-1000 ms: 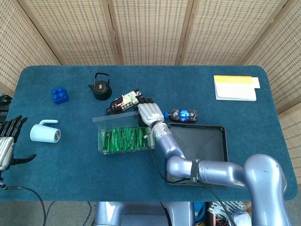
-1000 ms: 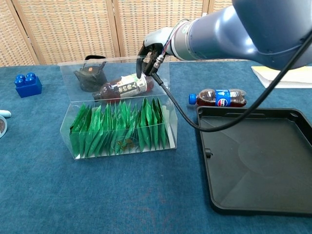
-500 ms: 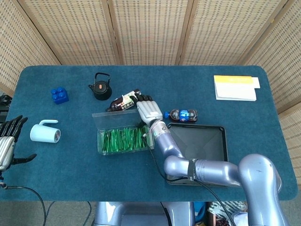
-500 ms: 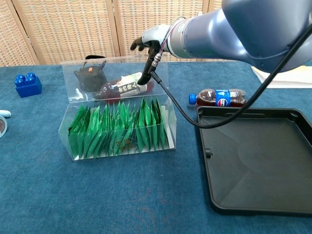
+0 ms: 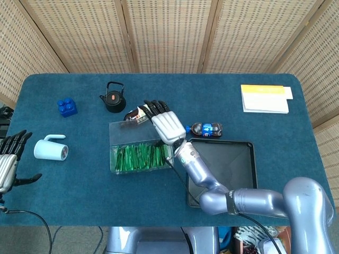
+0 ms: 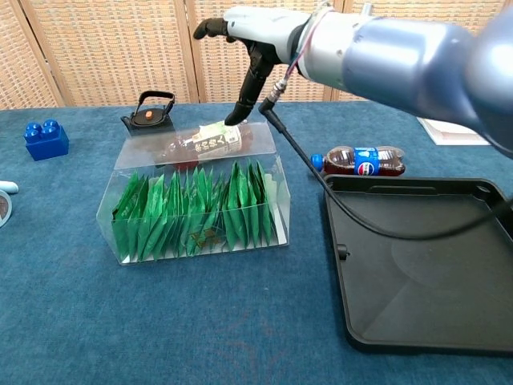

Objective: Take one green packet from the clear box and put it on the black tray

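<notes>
Your right hand's fingers [image 6: 210, 26] are spread apart and hold nothing; one dark digit points down toward the raised lid of the clear box [image 6: 195, 210] without clearly touching it. The right hand [image 5: 165, 123] hangs above the far edge of that box, palm facing down. Your left hand [image 5: 9, 159] sits at the table's left edge, fingers apart and empty, well apart from everything in play.

The green packets [image 6: 196, 212] stand upright in a packed row inside the clear box, all in place. The black tray [image 6: 425, 265] lies just to the right of the box, with nothing on it.

Behind the box a brown bottle [image 6: 204, 143] lies on its side, partly seen through the lid. A cola bottle [image 6: 358, 160] lies at the tray's far edge. A black teapot [image 5: 113, 98], a blue brick [image 5: 67, 107], a pale cup [image 5: 51, 149] and a yellow-topped pad [image 5: 265, 98] rest elsewhere on the blue table [image 5: 159, 206]
</notes>
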`<state>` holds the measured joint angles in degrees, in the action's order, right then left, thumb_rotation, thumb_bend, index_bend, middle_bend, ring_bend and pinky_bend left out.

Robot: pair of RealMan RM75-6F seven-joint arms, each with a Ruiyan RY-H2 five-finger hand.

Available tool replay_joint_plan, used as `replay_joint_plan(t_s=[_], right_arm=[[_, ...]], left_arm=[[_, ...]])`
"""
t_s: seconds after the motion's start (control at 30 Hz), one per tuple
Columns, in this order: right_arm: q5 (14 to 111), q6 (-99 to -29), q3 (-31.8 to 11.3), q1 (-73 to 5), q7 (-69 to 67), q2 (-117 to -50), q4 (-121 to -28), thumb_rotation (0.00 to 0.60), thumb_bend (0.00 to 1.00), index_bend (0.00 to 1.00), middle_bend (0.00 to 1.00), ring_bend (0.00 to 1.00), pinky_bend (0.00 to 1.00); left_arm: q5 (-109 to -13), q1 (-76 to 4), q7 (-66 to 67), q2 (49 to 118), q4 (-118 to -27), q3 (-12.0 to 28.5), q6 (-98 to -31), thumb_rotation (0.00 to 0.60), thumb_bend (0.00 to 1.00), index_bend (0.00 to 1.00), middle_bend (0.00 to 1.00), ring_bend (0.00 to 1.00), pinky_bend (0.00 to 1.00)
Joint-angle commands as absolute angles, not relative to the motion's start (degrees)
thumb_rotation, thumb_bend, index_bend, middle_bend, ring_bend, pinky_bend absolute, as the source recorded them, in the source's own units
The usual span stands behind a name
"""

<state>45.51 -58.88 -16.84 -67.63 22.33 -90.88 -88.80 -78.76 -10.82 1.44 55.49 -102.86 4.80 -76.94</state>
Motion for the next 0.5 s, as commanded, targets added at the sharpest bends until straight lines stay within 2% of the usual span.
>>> replay_joint_plan(t_s=[0.03,0.23,0.5], right_arm=[[54.73,-58.68,-12.61,-64.07,18.65,-88.56,-92.90,0.600,0.33,0.41,0.00,0.00,0.00],[58.44,-56.77,-11.50,-64.02,19.51,-89.65,-91.80,0.600,0.40,0.49,0.00,0.00,0.00],[59.39,-55.39,-11.56,-63.82,20.69,-91.87,-89.39,0.600,0.40,0.49,0.00,0.00,0.00]], left_arm=[[-78.88,-10.80,1.79,55.62,-102.95,4.76,-77.17,0.600,0.08,0.00,0.00,0.00,0.00],[-79.01,-10.87,2.98,55.99,-103.26,4.54,-77.18,0.600,0.08,0.00,0.00,0.00,0.00],[-78.87,-11.00,3.58,56.22,-103.33,4.42,-76.95,0.600,0.08,0.00,0.00,0.00,0.00]])
